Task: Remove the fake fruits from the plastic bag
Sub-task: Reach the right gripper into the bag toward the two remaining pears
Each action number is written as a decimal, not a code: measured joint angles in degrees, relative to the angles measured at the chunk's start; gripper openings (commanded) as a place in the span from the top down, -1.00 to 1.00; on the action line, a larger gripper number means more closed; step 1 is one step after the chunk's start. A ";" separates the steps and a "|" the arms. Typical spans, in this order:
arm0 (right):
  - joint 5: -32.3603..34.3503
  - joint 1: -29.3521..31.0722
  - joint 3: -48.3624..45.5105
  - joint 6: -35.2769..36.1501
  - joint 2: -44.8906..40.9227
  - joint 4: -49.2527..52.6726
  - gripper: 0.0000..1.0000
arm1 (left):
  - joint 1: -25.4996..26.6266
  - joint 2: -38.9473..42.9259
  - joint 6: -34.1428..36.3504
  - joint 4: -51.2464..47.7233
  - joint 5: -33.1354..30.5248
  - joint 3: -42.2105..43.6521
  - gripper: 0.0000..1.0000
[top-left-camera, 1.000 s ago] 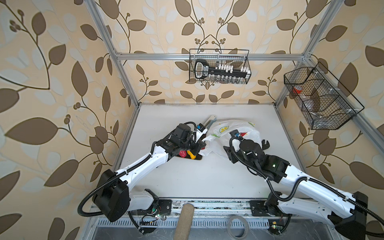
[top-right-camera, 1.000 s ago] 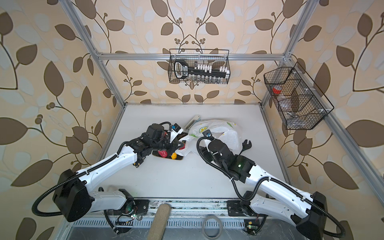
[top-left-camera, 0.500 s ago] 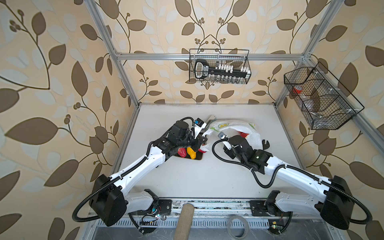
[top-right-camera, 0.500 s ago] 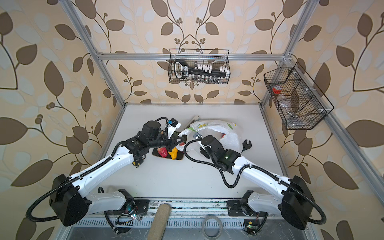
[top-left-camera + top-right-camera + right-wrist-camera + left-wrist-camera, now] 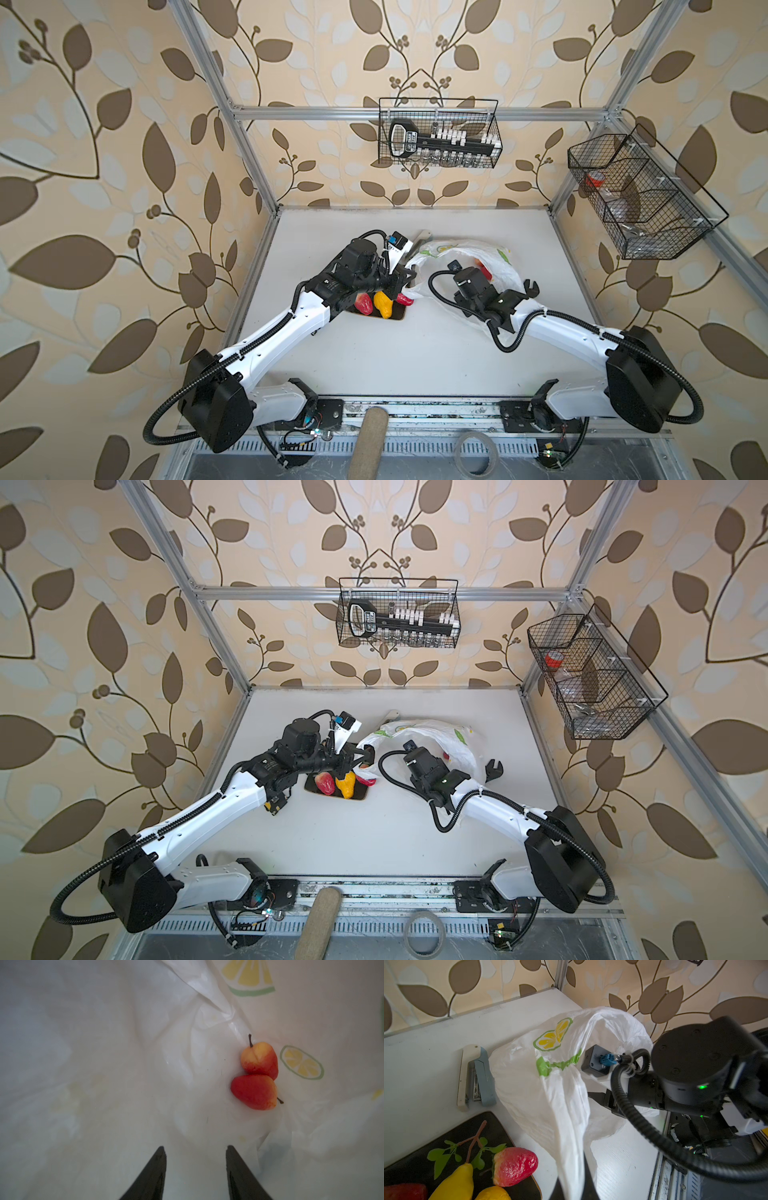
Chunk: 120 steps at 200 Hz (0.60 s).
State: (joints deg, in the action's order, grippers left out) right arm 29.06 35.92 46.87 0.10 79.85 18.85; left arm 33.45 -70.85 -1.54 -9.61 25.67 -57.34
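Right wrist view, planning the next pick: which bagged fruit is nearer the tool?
The redder fruit; the yellower fruit touching it lies farther from the right tool.

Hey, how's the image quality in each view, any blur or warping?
Right wrist view: dim light inside the translucent white lemon-print plastic bag, black right gripper soft-edged. Left wrist view: bright, grey-white stapler sharp. Both top views: even light, aluminium frame posts splay outward.

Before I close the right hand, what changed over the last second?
The right hand pushed deeper into the plastic bag, jaws open and empty, near two red-yellow fruits. The left hand, shut on the bag's edge, lifted it slightly. The plate, plated fruits and stapler stayed.
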 measured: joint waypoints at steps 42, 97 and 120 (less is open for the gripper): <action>-2.91 -7.48 1.84 -12.04 0.76 3.30 -0.22 | 0.46 1.31 -0.07 0.09 0.11 -0.02 1.00; -3.98 -14.47 3.48 -35.26 2.21 3.80 -0.51 | 1.16 1.70 -0.04 0.04 2.45 -0.02 1.00; -3.48 -15.69 5.86 -41.70 5.70 2.78 -0.56 | 1.68 1.70 -0.04 -0.04 3.10 -0.02 1.00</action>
State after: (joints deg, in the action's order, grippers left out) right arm 25.58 20.23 52.73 -41.60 85.56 21.63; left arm 35.14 -69.14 -1.58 -9.65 28.77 -57.36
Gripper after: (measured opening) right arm 0.773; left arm 0.048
